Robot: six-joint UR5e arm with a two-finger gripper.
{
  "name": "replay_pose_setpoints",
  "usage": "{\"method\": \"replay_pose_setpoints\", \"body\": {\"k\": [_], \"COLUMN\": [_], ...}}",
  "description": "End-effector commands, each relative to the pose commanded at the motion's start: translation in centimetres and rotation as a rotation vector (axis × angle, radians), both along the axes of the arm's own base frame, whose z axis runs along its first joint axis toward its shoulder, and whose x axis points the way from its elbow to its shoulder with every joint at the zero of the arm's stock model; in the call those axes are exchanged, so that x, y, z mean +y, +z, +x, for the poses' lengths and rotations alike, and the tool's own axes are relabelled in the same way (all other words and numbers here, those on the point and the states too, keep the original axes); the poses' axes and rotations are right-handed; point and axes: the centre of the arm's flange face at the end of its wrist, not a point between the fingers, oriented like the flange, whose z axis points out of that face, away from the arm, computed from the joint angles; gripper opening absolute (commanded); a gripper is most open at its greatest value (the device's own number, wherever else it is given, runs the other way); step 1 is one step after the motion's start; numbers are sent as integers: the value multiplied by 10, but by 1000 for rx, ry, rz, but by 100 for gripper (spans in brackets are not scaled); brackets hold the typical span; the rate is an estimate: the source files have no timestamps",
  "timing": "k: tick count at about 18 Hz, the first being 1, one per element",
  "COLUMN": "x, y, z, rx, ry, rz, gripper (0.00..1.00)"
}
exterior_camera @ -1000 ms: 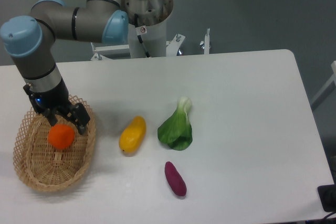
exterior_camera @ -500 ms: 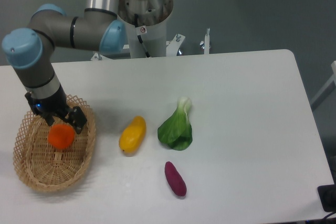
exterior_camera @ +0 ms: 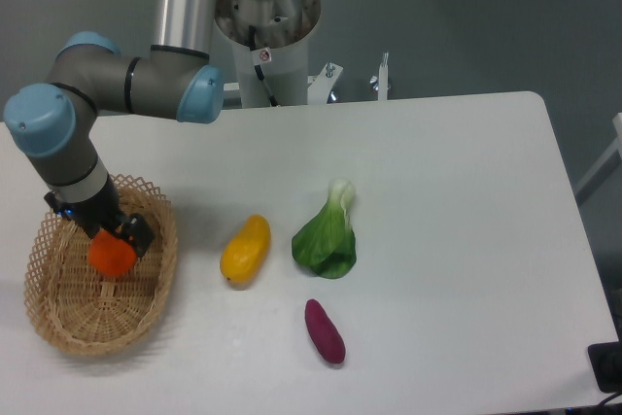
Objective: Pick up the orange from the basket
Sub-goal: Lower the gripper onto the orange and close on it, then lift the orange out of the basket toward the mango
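Note:
The orange (exterior_camera: pixel 111 258) is a small round orange-red fruit lying in the back half of the oval wicker basket (exterior_camera: pixel 58 323) at the table's left edge. My gripper (exterior_camera: pixel 109 237) points down directly over the orange, with its dark fingers (exterior_camera: pixel 140 235) low on either side of the fruit's top. The jaws look open around the orange, which still rests on the basket floor. The far finger is mostly hidden behind the wrist.
An elongated yellow fruit (exterior_camera: pixel 245 249) lies right of the basket. A green leafy vegetable (exterior_camera: pixel 328 235) and a purple sweet potato (exterior_camera: pixel 325 331) lie mid-table. The arm's base column (exterior_camera: pixel 264 21) stands behind the table.
The gripper has moved down and slightly left, from higher over the orange to its top. The orange has stayed in place.

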Motion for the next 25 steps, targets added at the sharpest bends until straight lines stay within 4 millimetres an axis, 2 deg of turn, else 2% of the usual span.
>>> {"method": "replay_pose_setpoints", "body": {"k": [4,6,11,14,16,25], "x": [1,4,5,6,6,7], "y": [-10,-5,-17,-16,-15,-12], "z": [4,5,7,7,6,6], "rx": [-2,-3,-6,-6,-5,-2], "ry": [-9,-11,-12,-14,-23,-43], "rz": [-17,-6,-25,-21,-20,-16], "gripper": [100,100,100,65,52,45]}}
